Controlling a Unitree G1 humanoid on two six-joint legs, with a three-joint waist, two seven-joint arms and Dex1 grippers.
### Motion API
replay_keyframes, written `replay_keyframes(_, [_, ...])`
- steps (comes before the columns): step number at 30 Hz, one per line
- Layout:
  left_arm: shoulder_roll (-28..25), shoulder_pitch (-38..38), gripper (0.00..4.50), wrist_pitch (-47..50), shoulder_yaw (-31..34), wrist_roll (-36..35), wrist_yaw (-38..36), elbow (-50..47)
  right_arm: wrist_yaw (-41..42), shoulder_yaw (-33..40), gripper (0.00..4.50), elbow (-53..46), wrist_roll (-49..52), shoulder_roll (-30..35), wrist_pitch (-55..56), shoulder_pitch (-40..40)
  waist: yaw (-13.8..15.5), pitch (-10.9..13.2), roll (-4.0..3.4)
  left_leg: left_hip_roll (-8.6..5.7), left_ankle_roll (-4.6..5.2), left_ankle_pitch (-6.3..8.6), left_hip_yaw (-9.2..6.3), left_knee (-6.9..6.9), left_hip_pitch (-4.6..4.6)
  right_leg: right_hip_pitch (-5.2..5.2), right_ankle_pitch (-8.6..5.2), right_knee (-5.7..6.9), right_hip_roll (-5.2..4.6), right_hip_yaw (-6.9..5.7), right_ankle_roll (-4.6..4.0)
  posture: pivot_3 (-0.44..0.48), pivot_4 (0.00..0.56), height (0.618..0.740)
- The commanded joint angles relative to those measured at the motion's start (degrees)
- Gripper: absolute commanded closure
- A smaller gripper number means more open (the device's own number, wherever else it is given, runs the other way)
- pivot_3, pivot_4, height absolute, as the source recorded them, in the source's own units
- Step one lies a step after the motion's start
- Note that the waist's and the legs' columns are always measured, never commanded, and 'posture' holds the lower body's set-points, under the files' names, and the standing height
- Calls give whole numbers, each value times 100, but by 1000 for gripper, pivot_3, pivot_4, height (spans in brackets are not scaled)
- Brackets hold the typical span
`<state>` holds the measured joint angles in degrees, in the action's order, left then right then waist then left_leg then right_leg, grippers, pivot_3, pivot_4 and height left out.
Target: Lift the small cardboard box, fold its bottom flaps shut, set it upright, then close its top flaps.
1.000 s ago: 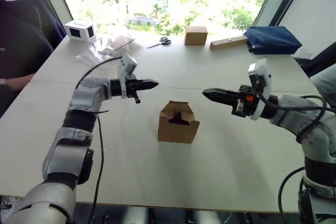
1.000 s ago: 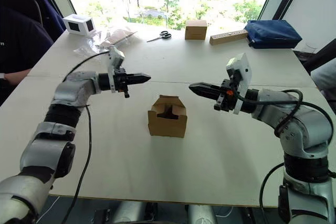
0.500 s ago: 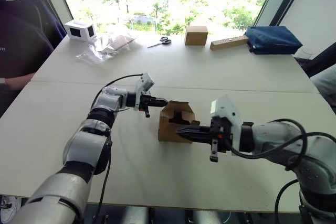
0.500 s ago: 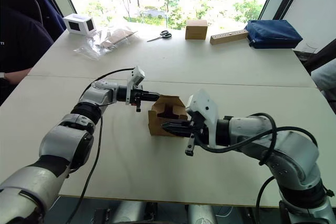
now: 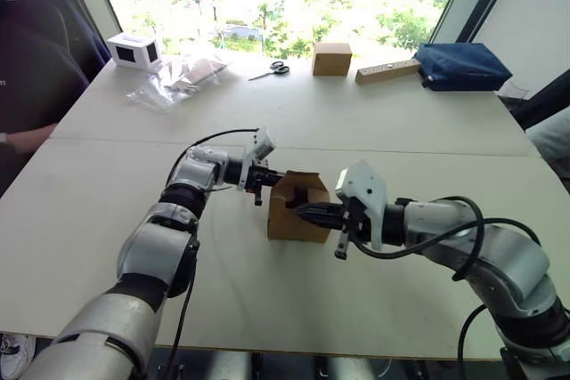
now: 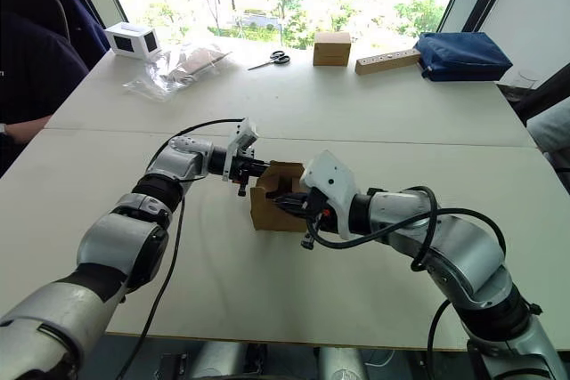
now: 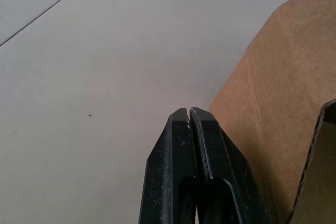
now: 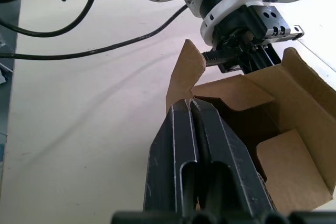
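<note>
**At the box's two sides, both grippers closing in for the lift**

At the near-centre of the table (image 5: pixel 107 184), the left gripper (image 5: pixel 273 178) has its two black fingers pressed flat together, clenched on nothing, the tip right at the left wall of the small cardboard box (image 5: pixel 301 211). From the left wrist view those fingers (image 7: pixel 181 145) lie just beside the brown wall; whether they actually touch it I cannot tell. The right gripper (image 5: pixel 305 211) is likewise clamped tight and empty, its tip at the box's open top, close to the raised flap on the left side.

The box stands on the table, top flaps up and open, the inside dark — its bottom end rests on the surface, so its flaps cannot be judged. From the box, scissors (image 5: pixel 278 68) lie at about twelve o'clock at the far edge, with a tidy brown cube box (image 5: pixel 331 59) at one o'clock, a wooden block (image 5: pixel 386 71) and a blue pouch (image 5: pixel 461 66) at two o'clock. A white device (image 5: pixel 135 50) and a plastic bag (image 5: pixel 178 77) sit at ten o'clock.

By my judgement the first step is in hand — the lift has not begun. Next, the two tips likely need to press the opposite walls evenly, or open to pinch a wall, before raising the box to reach its bottom flaps.
</note>
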<state>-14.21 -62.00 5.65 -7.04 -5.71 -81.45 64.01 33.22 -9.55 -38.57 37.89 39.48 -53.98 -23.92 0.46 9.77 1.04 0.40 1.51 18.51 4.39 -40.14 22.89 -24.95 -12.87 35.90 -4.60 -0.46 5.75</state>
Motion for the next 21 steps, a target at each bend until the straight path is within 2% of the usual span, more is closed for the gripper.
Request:
replay_keyframes(1, [44, -126, 4469, -19, 150, -88, -39, -185, 134, -70, 4500, 43, -219, 32, 226, -70, 6, 0, 0, 0, 0, 0, 0, 0, 0, 0, 0, 0, 0, 0, 0, 0, 150, 740])
replay_keyframes(21, [5, 8, 4469, 86, 230, -73, -19, -376, 391, -572, 4500, 846, -1221, -326, 923, -206, 3, 0, 0, -1, 0, 0, -1, 0, 4, -2, 0, 1, 1, -2, 0, 0, 150, 740])
